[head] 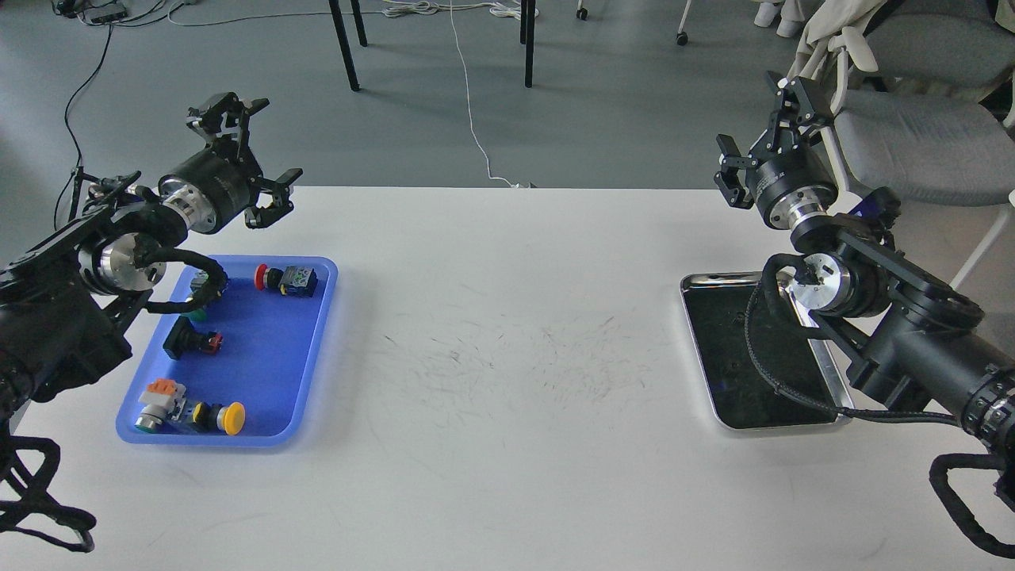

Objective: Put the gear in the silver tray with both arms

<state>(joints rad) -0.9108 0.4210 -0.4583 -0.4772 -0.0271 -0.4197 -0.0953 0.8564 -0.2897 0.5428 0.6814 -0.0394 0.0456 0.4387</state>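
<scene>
- The silver tray (725,381) lies on the white table (507,381) at the right side; its dark bottom shows nothing lying in it, though the right arm (888,333) and its black cable cross over the tray's right half and hide that part.
- The right end effector (765,127) is raised beyond the far table edge, fingers spread apart, nothing between them.
- The left end effector (254,155) hangs above the far left corner of the table, fingers wide apart and empty.
- A blue tray (317,349) sits at the left, well apart from the silver tray. It holds push-button parts: a red-capped one (284,279), a black one (190,342), a yellow-capped one (222,417) beside a grey and orange block (158,400). A green-capped one is mostly hidden behind the left arm (103,270).
- Bare scuffed table lies between the two trays.
- A grey chair (920,135) stands just behind the right end effector.
</scene>
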